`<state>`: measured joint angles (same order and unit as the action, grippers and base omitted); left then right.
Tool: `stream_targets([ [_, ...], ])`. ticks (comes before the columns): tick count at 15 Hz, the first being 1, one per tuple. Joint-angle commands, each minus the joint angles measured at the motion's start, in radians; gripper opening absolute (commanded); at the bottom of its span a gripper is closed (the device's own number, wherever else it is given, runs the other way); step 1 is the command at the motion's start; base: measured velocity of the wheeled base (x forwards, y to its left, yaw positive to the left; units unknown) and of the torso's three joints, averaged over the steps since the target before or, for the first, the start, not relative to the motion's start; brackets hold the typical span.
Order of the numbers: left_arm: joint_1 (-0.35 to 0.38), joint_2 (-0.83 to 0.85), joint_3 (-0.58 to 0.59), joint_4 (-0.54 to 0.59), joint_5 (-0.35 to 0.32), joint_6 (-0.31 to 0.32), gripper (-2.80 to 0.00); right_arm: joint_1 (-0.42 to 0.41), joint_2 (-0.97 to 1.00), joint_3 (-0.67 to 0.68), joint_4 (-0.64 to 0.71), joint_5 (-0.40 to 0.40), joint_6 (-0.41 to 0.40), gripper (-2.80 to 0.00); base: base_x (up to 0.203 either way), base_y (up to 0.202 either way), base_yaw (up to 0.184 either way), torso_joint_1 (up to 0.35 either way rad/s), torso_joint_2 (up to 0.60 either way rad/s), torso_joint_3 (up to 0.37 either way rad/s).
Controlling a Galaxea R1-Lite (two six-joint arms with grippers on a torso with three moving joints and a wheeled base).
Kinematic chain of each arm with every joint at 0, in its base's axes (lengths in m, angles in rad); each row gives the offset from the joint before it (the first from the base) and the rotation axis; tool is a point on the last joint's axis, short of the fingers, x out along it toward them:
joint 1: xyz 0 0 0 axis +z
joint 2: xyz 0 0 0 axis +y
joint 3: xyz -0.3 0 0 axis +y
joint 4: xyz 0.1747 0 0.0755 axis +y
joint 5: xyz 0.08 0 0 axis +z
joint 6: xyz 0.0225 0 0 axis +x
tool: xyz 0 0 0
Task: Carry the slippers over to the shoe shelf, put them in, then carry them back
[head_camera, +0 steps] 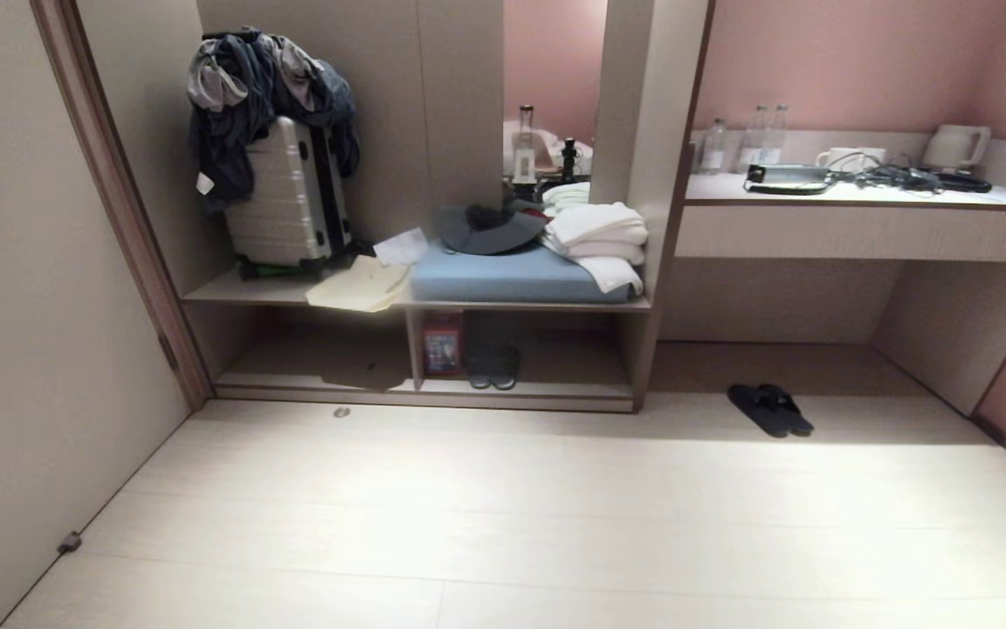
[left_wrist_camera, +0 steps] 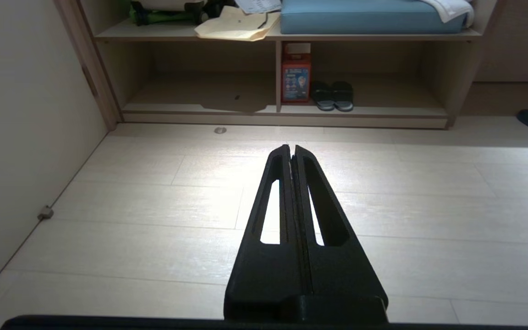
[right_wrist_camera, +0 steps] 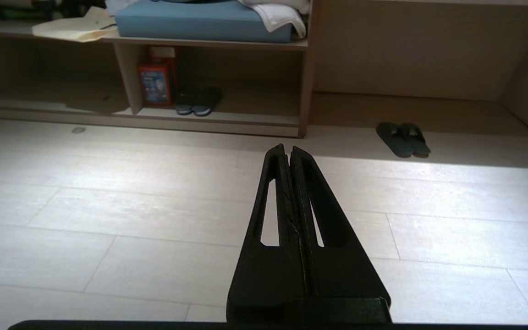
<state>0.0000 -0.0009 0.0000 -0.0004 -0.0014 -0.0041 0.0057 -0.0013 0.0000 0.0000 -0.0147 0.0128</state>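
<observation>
From the head camera, two pairs of footwear show. The slippers (head_camera: 770, 409), one plain dark pair, lie side by side on the pale floor (head_camera: 503, 515) under the desk (head_camera: 861, 229), right of the shoe shelf (head_camera: 424, 389). A second dark pair with pale sole rims (head_camera: 492, 367) sits inside the shelf's right compartment, just right of one red box (head_camera: 442, 343) beside the upright divider. One suitcase (head_camera: 289, 201) stands on the bench above, at the left. Three bottles (head_camera: 752, 140) and one kettle (head_camera: 955, 147) stand on the desk. Neither arm appears here.

In the left wrist view, the left gripper (left_wrist_camera: 291, 147) is clenched, fingers pressed together, empty, above bare floor.

In the right wrist view, the right gripper (right_wrist_camera: 288, 147) is likewise clenched and empty, well short of the slippers.
</observation>
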Motion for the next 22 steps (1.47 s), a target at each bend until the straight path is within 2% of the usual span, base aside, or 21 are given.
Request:
stream_targets([
  [1, 0.0, 0.001, 0.0, -0.001, 0.0, 0.0, -2.8, 0.0, 0.0, 0.002, 0.0, -0.001, 0.001, -2.8, -0.199, 0.0, -0.001, 0.002, 0.01, 0.002],
  [7, 0.0, 0.001, 0.0, 0.0, 0.0, 0.001, -2.8, 0.0, 0.0, 0.002, 0.0, -0.001, 0.003, -2.8, -0.185, 0.0, 0.0, 0.002, 0.0, 0.002],
  [22, 0.0, 0.001, 0.0, -0.001, 0.0, 0.0, -2.8, 0.0, 0.0, 0.0, 0.002, -0.002, -0.011, -2.8, 0.0, 0.0, 0.0, 0.0, 0.0, 0.0],
])
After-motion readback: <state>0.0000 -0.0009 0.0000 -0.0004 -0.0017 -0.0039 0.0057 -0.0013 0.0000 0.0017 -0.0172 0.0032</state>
